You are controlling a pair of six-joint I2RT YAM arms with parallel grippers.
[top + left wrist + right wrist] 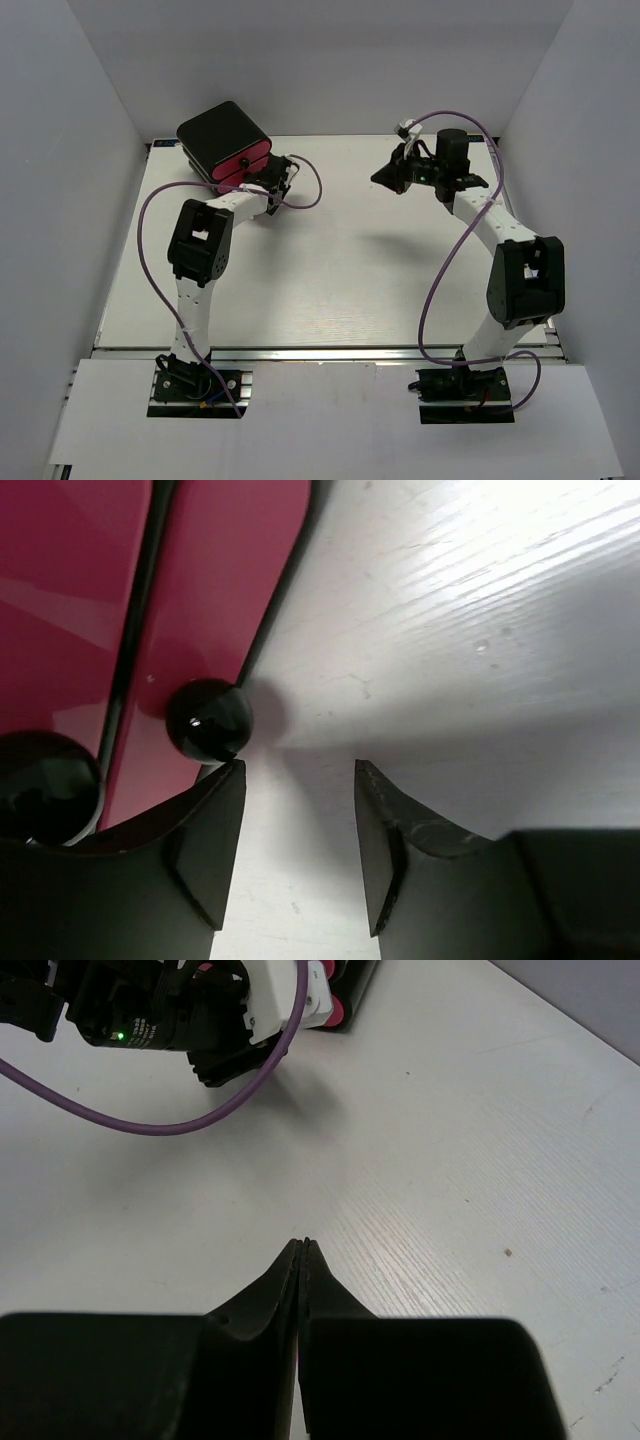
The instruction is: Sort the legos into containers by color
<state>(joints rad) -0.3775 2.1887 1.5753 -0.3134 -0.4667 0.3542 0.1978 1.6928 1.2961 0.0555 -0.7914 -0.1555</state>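
The white tabletop [340,270] carries a rounded black cabinet [222,128] at its far left corner, with magenta-pink drawers [243,166] stacked in it, their fronts facing the arms. The left claw [300,770] is just in front of those drawers with its jaws apart, while the right claw [303,1245], well apart at the far right, has its jaws pressed together. One left fingertip lies close beside a small black knob [208,720] on a drawer front.
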